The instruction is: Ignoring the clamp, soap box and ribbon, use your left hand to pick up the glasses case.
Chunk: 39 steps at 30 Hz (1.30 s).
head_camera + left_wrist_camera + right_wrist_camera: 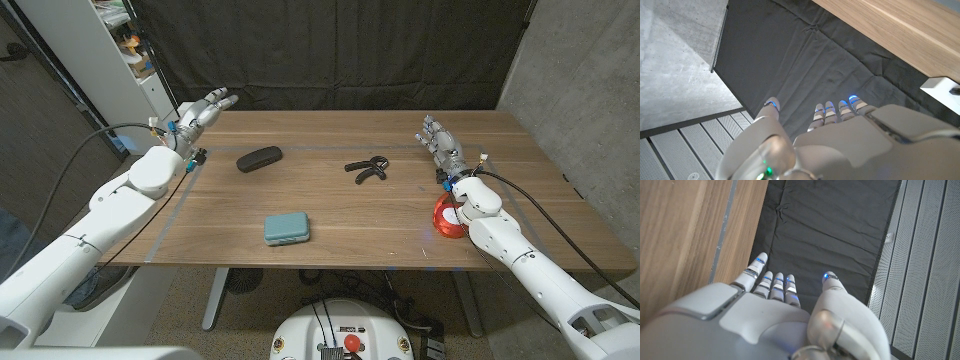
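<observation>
the dark oval hard-shell glasses case [259,158] lies closed on the wooden table [380,215], in the upper left of the head view, apart from both hands. the white left hand [203,112] sits at the table's far left corner, fingers stretched out and apart, holding nothing. the white right hand [440,140] at upper right is likewise spread and empty. the teal rectangular soap box [287,229] lies shut at lower centre. a black clamp [367,169] lies mid-table; a red ribbon roll [447,217] shows beside the right forearm.
</observation>
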Each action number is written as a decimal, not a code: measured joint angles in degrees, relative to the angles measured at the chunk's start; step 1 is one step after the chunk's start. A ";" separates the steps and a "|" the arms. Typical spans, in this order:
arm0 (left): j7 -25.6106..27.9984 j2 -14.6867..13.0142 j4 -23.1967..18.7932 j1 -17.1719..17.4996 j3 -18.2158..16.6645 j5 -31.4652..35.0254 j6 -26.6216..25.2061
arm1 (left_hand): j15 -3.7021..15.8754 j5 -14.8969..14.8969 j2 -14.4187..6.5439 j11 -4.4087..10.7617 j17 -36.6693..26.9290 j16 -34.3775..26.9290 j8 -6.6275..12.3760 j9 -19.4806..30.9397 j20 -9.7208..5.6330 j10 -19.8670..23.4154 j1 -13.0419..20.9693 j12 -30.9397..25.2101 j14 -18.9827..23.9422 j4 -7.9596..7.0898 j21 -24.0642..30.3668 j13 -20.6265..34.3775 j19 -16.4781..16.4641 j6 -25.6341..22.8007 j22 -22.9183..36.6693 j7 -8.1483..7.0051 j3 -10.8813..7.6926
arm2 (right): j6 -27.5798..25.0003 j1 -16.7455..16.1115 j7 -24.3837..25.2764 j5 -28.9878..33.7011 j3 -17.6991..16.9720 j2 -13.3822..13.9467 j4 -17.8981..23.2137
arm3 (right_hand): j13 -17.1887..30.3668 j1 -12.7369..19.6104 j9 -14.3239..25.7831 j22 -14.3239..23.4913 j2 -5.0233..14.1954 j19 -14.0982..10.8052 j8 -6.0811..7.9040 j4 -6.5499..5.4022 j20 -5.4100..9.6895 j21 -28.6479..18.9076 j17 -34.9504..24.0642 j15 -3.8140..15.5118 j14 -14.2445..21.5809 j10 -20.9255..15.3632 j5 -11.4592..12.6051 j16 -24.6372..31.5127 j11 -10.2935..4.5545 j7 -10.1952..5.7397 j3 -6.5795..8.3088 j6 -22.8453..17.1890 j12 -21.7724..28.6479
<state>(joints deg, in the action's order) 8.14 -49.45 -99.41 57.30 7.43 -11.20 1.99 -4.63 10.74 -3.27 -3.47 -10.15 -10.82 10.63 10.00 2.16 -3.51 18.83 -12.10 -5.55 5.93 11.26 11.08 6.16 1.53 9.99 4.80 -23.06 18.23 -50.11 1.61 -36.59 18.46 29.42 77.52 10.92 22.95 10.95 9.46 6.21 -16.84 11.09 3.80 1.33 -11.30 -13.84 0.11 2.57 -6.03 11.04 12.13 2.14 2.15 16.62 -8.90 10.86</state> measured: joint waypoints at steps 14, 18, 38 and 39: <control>0.56 -2.12 -3.45 0.76 -1.36 5.30 -4.95 | -1.11 0.00 0.92 -0.62 -0.14 -0.46 1.28 0.29 0.20 3.29 2.86 -1.09 2.54 2.22 0.45 0.27 -1.85 -2.88 0.00 1.23 -0.47 | 0.00 0.24 0.03 -0.10 -0.03 -0.14 -0.34 | 0.00 0.00 0.00 0.00 0.00 0.00 0.00 0.00 0.00 0.00 0.27 0.00 0.00 0.00 0.00 0.00 0.00 0.00 0.00 0.00 0.00; 0.60 -2.60 -4.35 1.13 -1.87 6.62 -6.22 | -0.93 0.00 1.21 -0.65 -0.14 -0.46 1.28 0.29 0.20 3.32 3.15 -1.09 2.98 2.46 0.45 0.53 -1.85 -3.00 0.00 1.35 -0.23 | 0.00 0.29 0.05 -0.20 -0.12 -0.16 -0.41 | 0.01 0.00 0.00 0.00 0.00 0.00 0.00 0.00 0.00 0.00 0.27 0.00 0.00 0.00 0.00 0.00 0.00 0.00 0.00 0.00 0.00; -0.48 -4.31 -7.12 2.44 -3.83 11.45 -9.94 | -0.79 0.00 1.73 -0.63 -0.13 -0.46 1.28 0.27 0.42 3.90 4.60 -1.55 3.46 2.93 0.45 0.54 -2.07 -3.49 0.00 1.23 -0.24 | 0.24 1.01 -0.37 -0.29 0.03 -0.75 -1.33 | 0.01 0.00 0.01 0.00 0.00 0.01 0.00 0.00 0.00 0.00 0.26 0.00 -0.01 -0.31 0.00 0.00 -0.31 0.00 0.00 0.00 0.00; -0.68 -4.34 -7.14 2.45 -3.85 11.84 -10.20 | -0.79 0.00 1.68 -0.62 -0.13 -0.46 1.28 0.27 0.42 3.90 4.66 -1.55 3.46 2.94 0.45 0.54 -2.07 -3.49 0.00 1.23 -0.25 | 0.24 1.02 -0.37 -0.27 0.13 -0.78 -1.34 | 0.01 0.00 0.00 0.00 0.00 0.00 0.00 0.00 0.00 0.00 0.26 0.00 -0.01 -0.31 0.00 0.00 -0.31 0.00 0.00 0.00 0.00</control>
<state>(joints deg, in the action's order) 7.45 -53.78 -106.55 59.75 3.58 0.64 -8.22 -5.41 10.75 -1.59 -4.10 -10.28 -11.28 11.91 10.27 2.58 0.39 23.49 -13.64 -2.09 8.87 11.70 11.61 4.10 -1.97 9.99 6.03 -23.31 18.47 -49.09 1.23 -36.86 18.59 28.63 76.18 10.93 22.95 10.96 9.46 6.21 -16.83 11.09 3.79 1.33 -11.30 -13.58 0.11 2.56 -6.34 11.04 12.13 1.83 2.15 16.62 -8.90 10.86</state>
